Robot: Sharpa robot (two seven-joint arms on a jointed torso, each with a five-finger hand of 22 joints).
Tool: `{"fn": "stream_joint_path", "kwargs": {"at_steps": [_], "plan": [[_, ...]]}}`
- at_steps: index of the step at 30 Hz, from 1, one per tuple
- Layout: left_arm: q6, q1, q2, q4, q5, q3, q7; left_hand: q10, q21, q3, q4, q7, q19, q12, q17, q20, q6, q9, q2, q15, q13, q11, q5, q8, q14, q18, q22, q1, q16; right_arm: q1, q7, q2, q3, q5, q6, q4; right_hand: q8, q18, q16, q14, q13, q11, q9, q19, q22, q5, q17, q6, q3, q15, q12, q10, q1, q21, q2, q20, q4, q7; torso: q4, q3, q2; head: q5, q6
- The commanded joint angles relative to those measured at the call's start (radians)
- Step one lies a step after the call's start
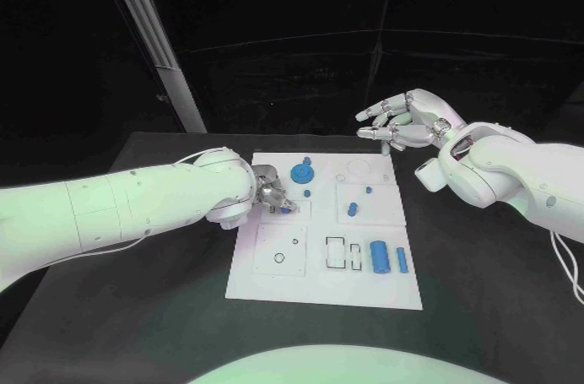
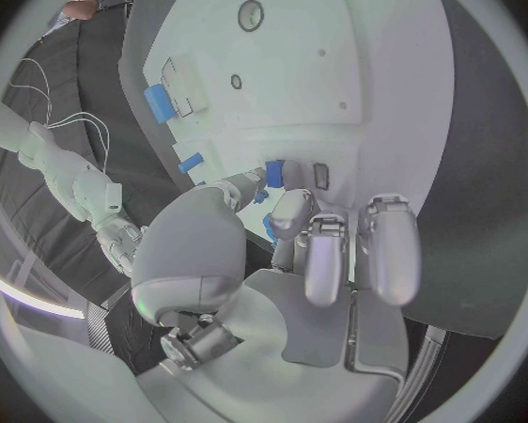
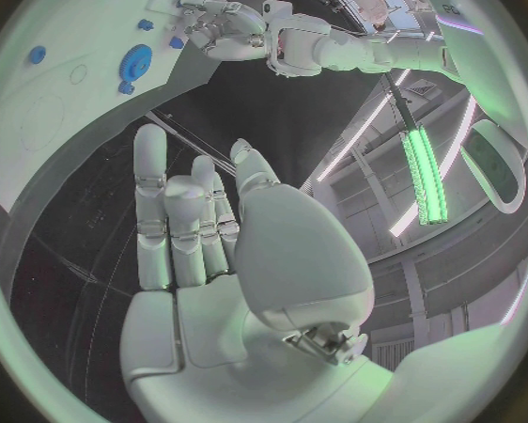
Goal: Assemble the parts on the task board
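While the left hand (image 1: 270, 192) works at the task board (image 1: 319, 274), the right hand (image 1: 402, 120) hovers spread and empty beyond the board's far right corner.
The left hand pinches a small blue part (image 2: 273, 171) over the board's left-centre area. Advisably, align the part squarely above its slot and lower it slowly; loose parts, including the blue cylinder (image 1: 379, 256), lie near right.

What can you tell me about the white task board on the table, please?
The task board is a flat white rectangular plate lying on the black table, between the two arms. Its surface carries outlined recesses, round and rectangular. Small blue parts lie on it, among them a round gear-like piece near the far edge and a cylinder towards the near right. The left hand reaches over its left side at a blue part.
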Motion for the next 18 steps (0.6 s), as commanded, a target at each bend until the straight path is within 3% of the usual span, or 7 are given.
{"fn": "stream_joint_path", "kwargs": {"at_steps": [1, 5, 9, 18], "plan": [[0.012, 0.002, 0.005, -0.005, -0.005, 0.000, -0.005, 0.008, 0.005, -0.010, 0.004, 0.000, 0.010, 0.005, 0.263, -0.008, 0.008, -0.001, 0.000, -0.008, 0.003, -0.002, -0.002, -0.004, 0.107, -0.007, 0.005, -0.011, 0.003, 0.002, 0.007, 0.002, 0.001, -0.001, 0.008, 0.000, 0.005, 0.004, -0.007, -0.004, -0.001, 0.001, 0.001, -0.008, 0.001, 0.006, -0.001, -0.008, 0.002, 0.000, 0.005, -0.006, 0.003, 0.006, 0.001, -0.001, 0.000, -0.001, -0.0009, -0.0001, 0.000, -0.001, -0.001], [0.013, 0.003, 0.011, -0.013, -0.005, 0.000, -0.005, 0.011, 0.007, -0.012, 0.008, -0.002, 0.012, 0.009, 0.263, -0.009, 0.011, -0.001, 0.006, -0.009, 0.008, -0.003, -0.001, -0.004, 0.107, -0.008, 0.008, -0.011, 0.003, 0.002, 0.006, 0.003, 0.001, -0.001, 0.009, -0.001, 0.006, 0.004, -0.006, -0.004, -0.002, 0.001, 0.001, -0.008, 0.001, 0.006, -0.001, -0.008, 0.002, 0.000, 0.006, -0.007, 0.002, 0.006, 0.001, -0.001, 0.001, -0.001, -0.0007, 0.0003, 0.000, -0.001, -0.001], [0.011, 0.003, 0.014, -0.020, -0.002, 0.000, -0.006, 0.013, 0.007, -0.006, 0.013, -0.004, 0.012, 0.011, 0.263, -0.010, 0.013, -0.002, 0.031, -0.011, 0.010, -0.006, 0.001, -0.006, 0.107, -0.007, 0.008, -0.006, 0.003, 0.002, 0.006, 0.004, 0.001, -0.001, 0.010, -0.002, 0.006, 0.004, -0.006, -0.005, -0.002, 0.002, 0.001, -0.009, 0.002, 0.006, -0.002, -0.009, 0.001, 0.001, 0.006, -0.007, 0.001, 0.007, 0.002, 0.000, 0.002, -0.001, -0.0008, 0.0000, 0.000, -0.002, -0.002], [0.020, 0.005, 0.020, -0.026, 0.012, 0.000, -0.003, 0.011, 0.006, 0.021, -0.013, -0.007, 0.012, 0.009, 0.263, -0.014, 0.008, 0.000, 0.055, -0.014, 0.009, -0.009, 0.004, -0.010, 0.107, -0.007, 0.009, 0.033, 0.003, 0.002, 0.005, 0.007, 0.001, -0.001, 0.013, -0.004, 0.006, 0.004, -0.006, -0.005, -0.002, 0.002, 0.001, -0.009, 0.002, 0.006, -0.002, -0.009, 0.001, 0.001, 0.006, -0.007, 0.001, 0.007, 0.002, 0.000, 0.002, -0.001, 0.0004, -0.0007, 0.000, -0.005, -0.003]]}}
